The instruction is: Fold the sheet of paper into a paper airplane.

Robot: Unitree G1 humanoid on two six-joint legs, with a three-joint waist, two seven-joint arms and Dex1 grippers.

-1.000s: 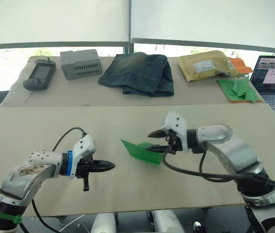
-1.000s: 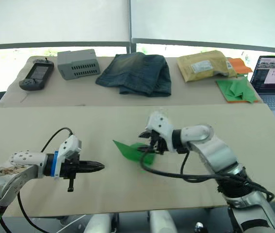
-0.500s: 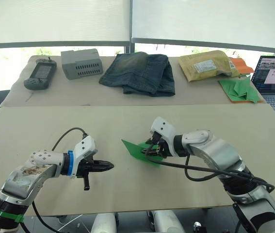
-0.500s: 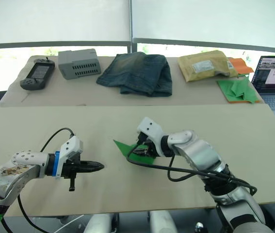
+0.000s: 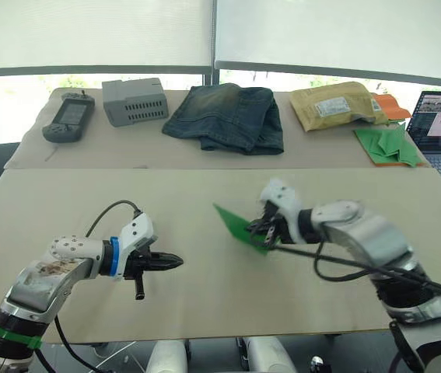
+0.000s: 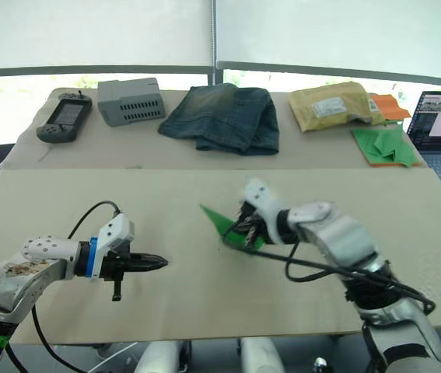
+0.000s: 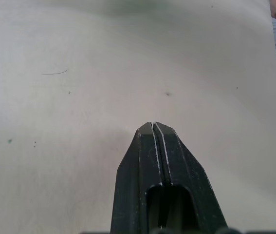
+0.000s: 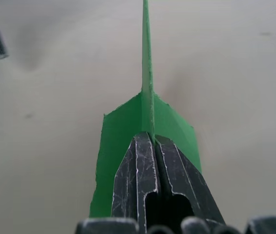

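Green paper airplane (image 5: 239,227) is pinched in right gripper (image 8: 149,139), jaws closed on its tail; long axis runs fwd from jaws, nose toward robot's left, over bench (image 5: 204,303) centre. Left gripper (image 7: 152,127), jaws closed w/ nothing, is well apart; right arm nearer.

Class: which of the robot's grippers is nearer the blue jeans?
Right. The right gripper, shut on the paper airplane, sits below the jeans; the left gripper is farther.
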